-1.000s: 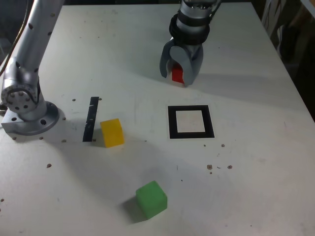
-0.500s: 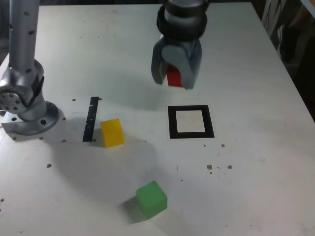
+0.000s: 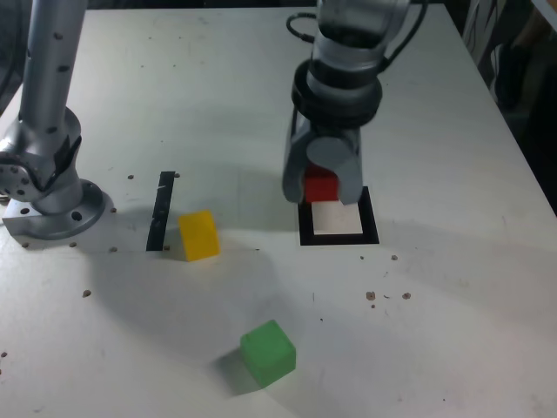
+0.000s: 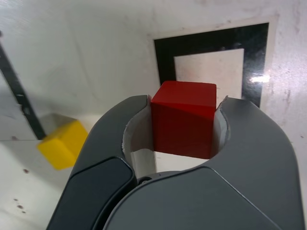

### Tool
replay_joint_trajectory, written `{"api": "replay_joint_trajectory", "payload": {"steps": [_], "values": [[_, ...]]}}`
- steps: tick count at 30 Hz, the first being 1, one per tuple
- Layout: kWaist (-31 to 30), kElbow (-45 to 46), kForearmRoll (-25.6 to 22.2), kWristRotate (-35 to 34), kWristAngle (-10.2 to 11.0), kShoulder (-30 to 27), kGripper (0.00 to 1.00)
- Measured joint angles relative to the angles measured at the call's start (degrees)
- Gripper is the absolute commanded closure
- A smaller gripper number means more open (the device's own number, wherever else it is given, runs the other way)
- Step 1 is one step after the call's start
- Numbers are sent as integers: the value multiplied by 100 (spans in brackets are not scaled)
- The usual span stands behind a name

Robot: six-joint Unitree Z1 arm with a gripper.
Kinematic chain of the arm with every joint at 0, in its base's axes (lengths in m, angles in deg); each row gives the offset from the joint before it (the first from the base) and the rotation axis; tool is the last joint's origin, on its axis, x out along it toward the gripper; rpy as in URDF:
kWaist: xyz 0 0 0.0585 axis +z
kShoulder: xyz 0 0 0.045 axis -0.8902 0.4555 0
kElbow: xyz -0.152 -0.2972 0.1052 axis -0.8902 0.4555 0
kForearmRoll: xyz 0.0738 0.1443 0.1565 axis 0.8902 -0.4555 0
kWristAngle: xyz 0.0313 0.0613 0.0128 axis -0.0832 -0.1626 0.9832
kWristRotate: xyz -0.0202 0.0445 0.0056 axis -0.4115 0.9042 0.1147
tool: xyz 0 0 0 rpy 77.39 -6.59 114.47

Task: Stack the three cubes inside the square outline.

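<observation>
My gripper (image 3: 320, 187) is shut on the red cube (image 3: 319, 185), which it holds in the air over the far edge of the square outline (image 3: 338, 234). The wrist view shows the red cube (image 4: 183, 118) clamped between both fingers, with the square outline (image 4: 210, 45) just beyond it. A yellow cube (image 3: 198, 234) lies on the table at the exterior view's left, next to a thin black strip. It also shows in the wrist view as the yellow cube (image 4: 63, 143). Nearer the front lies the green cube (image 3: 268, 353), on its own.
The thin black strip (image 3: 161, 210) lies between the yellow cube and the arm's base (image 3: 52, 205) at the exterior view's left. The white table (image 3: 452, 287) carries small dark specks. Its right edge meets dark clutter at the exterior view's right.
The gripper lifted the red cube off the far part of the table and carried it toward the camera, to a spot over the square outline's far edge. The yellow and green cubes stayed put.
</observation>
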Motion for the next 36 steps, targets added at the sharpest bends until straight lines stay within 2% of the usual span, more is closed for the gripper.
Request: {"api": "replay_joint_trajectory", "payload": {"steps": [5, 15, 20, 24, 28, 30, 36], "values": [[-8, 14, 112, -28, -114, 144, 70], [-8, 14, 239, 39, -101, 324, 70], [-8, 14, 308, 71, -79, 395, 66], [-7, 14, 313, 89, -10, 430, 52], [-6, 6, 313, 104, 56, 433, 27], [-6, 4, 313, 110, 66, 444, 19], [-6, 2, 256, 131, 118, 476, 11]]}}
